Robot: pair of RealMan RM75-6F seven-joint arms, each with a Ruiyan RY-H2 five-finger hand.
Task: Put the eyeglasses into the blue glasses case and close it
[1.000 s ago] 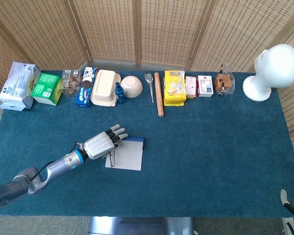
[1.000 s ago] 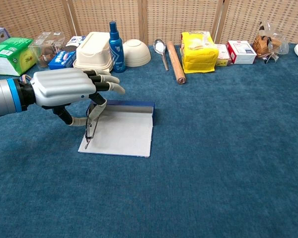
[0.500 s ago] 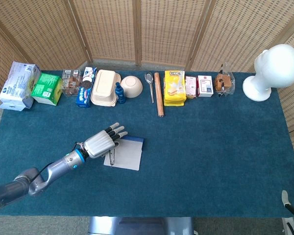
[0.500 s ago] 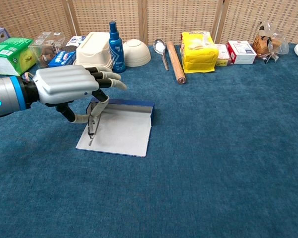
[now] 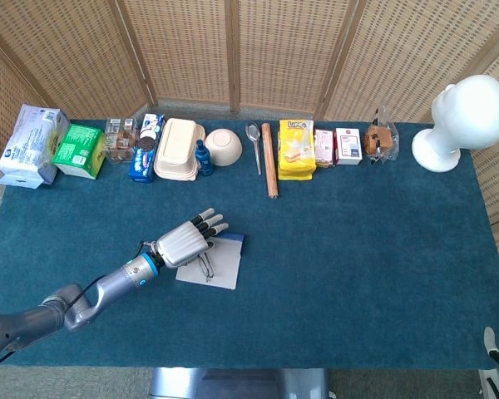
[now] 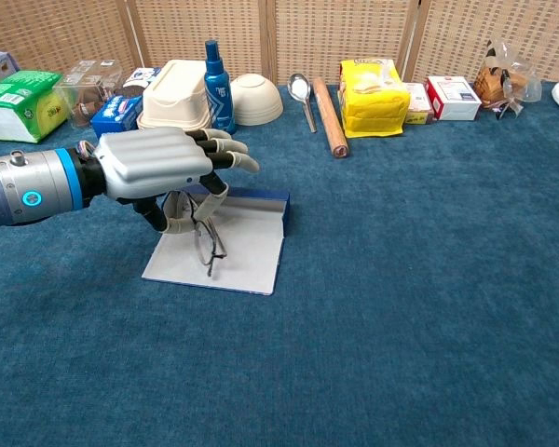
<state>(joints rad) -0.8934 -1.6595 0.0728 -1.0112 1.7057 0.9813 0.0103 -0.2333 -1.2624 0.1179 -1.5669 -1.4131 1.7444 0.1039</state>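
Since the earlier frames the left hand (image 6: pixel 158 168) has shifted to the right and a little farther out over the open blue glasses case (image 6: pixel 247 250), carrying the eyeglasses (image 6: pixel 206 244) with it; the frame that hung by the case's left edge now dangles over the middle of the pale lining. The hand has the eyeglasses pinched between thumb and a finger at their upper end, the other fingers stretched forward and slightly spread. In the head view the hand (image 5: pixel 185 242) covers the case's left part, with the eyeglasses (image 5: pixel 205 265) showing just below the fingers.

The eyeglasses hang directly beneath the hand, long axis close to vertical, lower end at or just above the lining; whether it touches cannot be told. The case (image 5: pixel 219 266) lies flat and open on the blue desk (image 6: pixel 429 279), its raised blue wall along the far edge and its lining spreading toward the robot. So the coming move looks like a lowering and tilting of the frame until it lies flat along the lining, then a release. The right hand is only partly visible, at the lower right edge of the head view, leaving the left hand nearest for the closing as well.
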